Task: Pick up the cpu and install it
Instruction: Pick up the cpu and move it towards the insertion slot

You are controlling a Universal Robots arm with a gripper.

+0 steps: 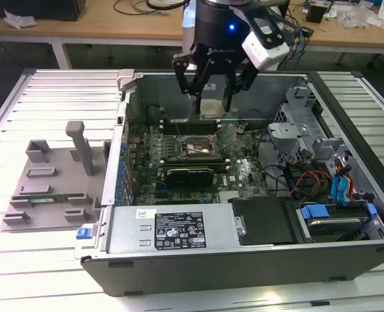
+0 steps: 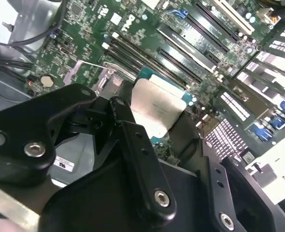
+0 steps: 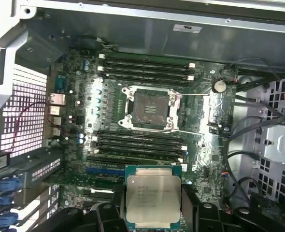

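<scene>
My gripper [image 1: 213, 103] hangs over the back of the open computer case [image 1: 244, 260], shut on the cpu [image 1: 213, 107]. In both wrist views the cpu [image 3: 152, 198] [image 2: 157, 106] is a flat silvery square with a blue-green rim, clamped by its edges between the black fingers [image 2: 133, 140]. The open socket [image 3: 149, 108], a square metal frame with a dark centre, lies on the green motherboard [image 1: 244, 172] below and ahead of the held chip. The chip is above the board, apart from the socket.
Black memory slots [image 3: 142, 67] flank the socket on both sides. Cables [image 1: 302, 182] and drive cages [image 1: 335, 195] fill the case at the exterior view's right. A grey fixture tray [image 1: 55, 182] with a green memory stick lies outside the case at the exterior view's left.
</scene>
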